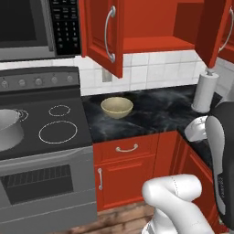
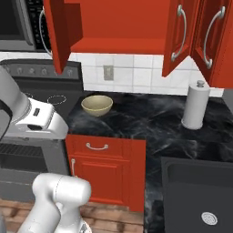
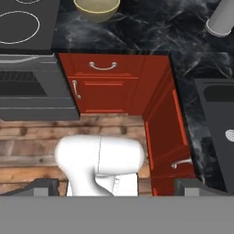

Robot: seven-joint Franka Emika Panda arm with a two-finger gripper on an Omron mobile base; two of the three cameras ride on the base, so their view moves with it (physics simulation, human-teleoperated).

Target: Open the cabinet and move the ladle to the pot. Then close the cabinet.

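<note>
— While both doors hang wide, how does the cabinet [image 1: 151, 27] look?
— Red, panelled, curved silver handles, over the black counter [image 1: 155, 112].
— The pot [image 1: 9, 128]?
— Silver-grey, straight-sided, on the stove [image 1: 41, 132].
— The gripper [image 3: 117, 187]?
— Jaws spread, holding nothing.

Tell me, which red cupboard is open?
The wall cabinet above the yellowish bowl: both doors swung out. The base cabinets below stay shut.
</note>
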